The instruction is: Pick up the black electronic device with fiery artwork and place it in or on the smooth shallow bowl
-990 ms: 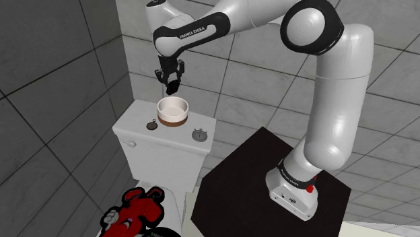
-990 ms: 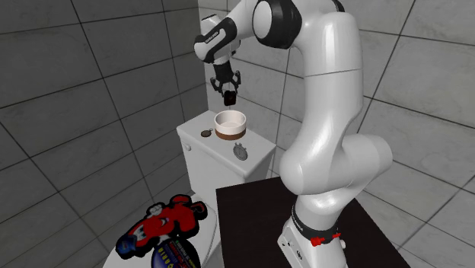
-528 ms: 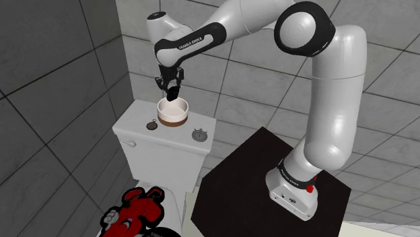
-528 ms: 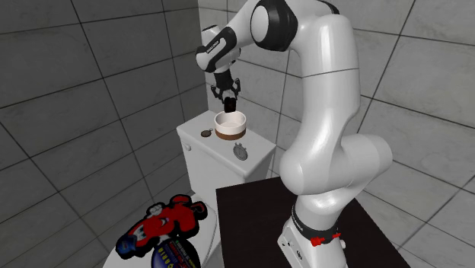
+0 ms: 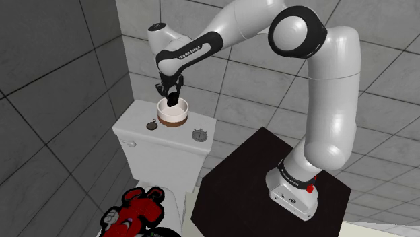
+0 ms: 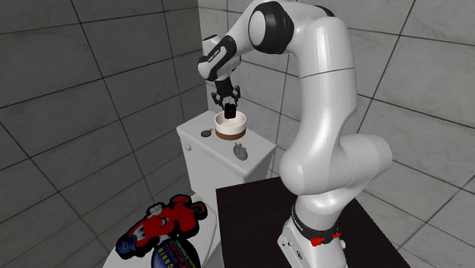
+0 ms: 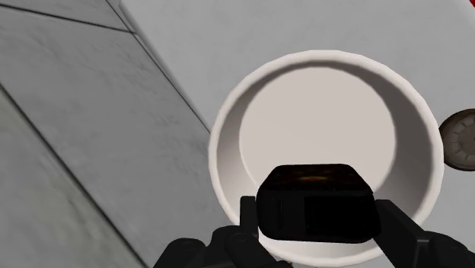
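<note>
A small black device (image 7: 318, 202) with a faint orange mark on its top is clasped between my two black fingers (image 7: 247, 215). My gripper (image 5: 172, 96) hangs shut on it directly over the white bowl (image 5: 173, 114), which has a brown band at its base and stands on the toilet tank lid. In the second exterior view the gripper (image 6: 227, 109) and device (image 6: 227, 113) sit at about the height of the bowl's (image 6: 231, 128) rim. The wrist view looks down into the bowl's bare inside (image 7: 320, 114), with the device over its near part.
The bowl stands on a white toilet tank lid (image 5: 134, 124) against a grey tiled wall. Two small round watch-like things (image 5: 153, 123) (image 5: 199, 134) lie on either side of it. A red toy (image 5: 134, 212) lies on the toilet seat below. The black stand top (image 5: 242, 175) is at lower right.
The gripper has come down with the device, from well above the bowl to about its rim. The fingers have stayed shut on it.
</note>
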